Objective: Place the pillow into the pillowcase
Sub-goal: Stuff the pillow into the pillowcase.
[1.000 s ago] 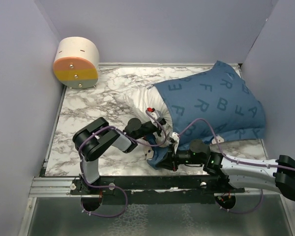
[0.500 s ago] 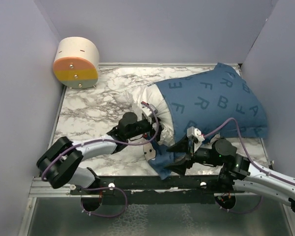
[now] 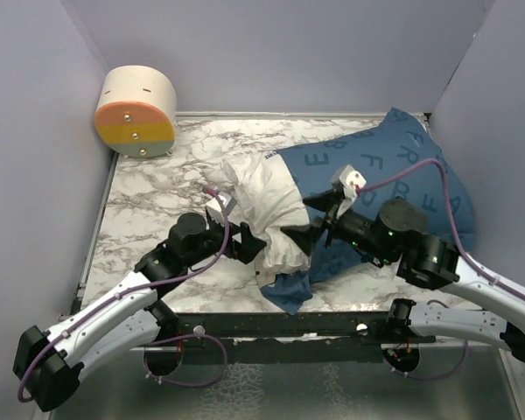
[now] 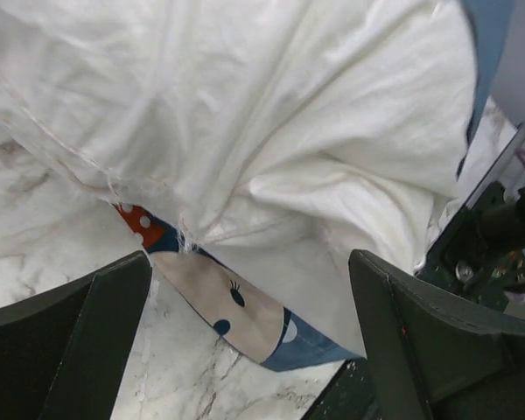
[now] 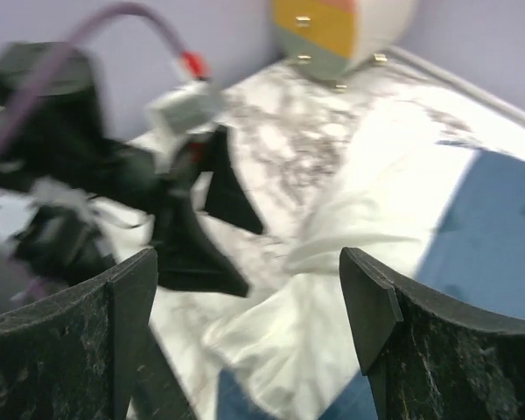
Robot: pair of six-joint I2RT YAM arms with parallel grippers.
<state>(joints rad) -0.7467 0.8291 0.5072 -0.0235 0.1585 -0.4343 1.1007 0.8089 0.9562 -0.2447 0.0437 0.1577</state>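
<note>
One pillow (image 3: 262, 197), one pillowcase (image 3: 385, 144), one round cream drum (image 3: 136, 109), two end effectors (image 3: 249, 245) (image 3: 306, 223).

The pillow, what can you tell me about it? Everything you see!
The pillow is white, soft, wrinkly cloth. Much of it seems tucked inside the blue pillowcase. Its left end sticks out, crumpled and bunched. It lies on the marble table, toward the right wall.

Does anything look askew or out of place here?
The pillow is only partly in: its crumpled end sticks out of the mouth of the pillowcase, and a corner of the case lies bunched under it at the table's near edge.
</note>
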